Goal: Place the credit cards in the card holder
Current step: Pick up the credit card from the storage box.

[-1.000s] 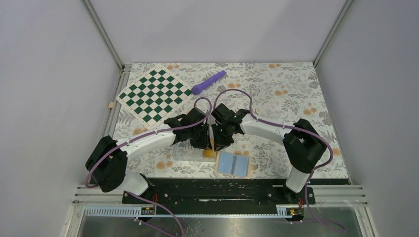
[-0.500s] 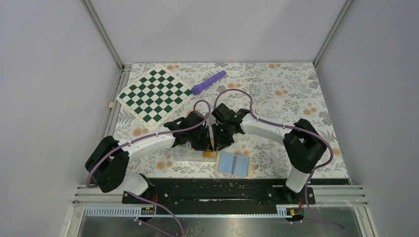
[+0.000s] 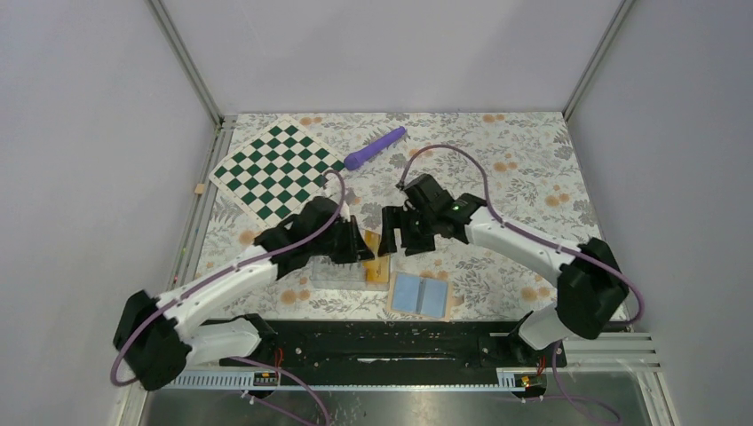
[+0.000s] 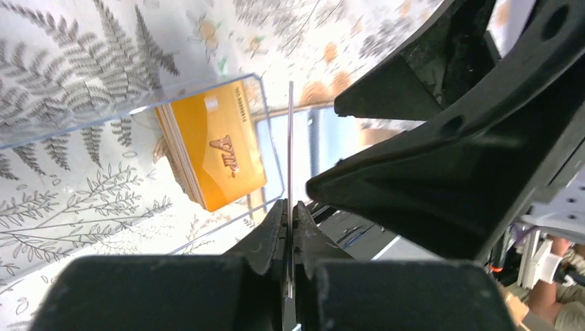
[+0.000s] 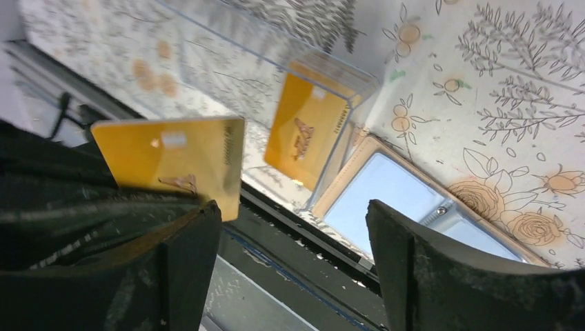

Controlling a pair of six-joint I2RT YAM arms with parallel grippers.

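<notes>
While the left pincer (image 4: 290, 210) pinches one credit card (image 4: 290, 138), the right pincer (image 5: 293, 214) at its 3 o'clock gapes wide, seemingly empty.

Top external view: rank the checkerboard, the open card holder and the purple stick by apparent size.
1. checkerboard, clearly largest
2. card holder
3. purple stick, smallest by area: about as long as the holder, far slimmer
</notes>
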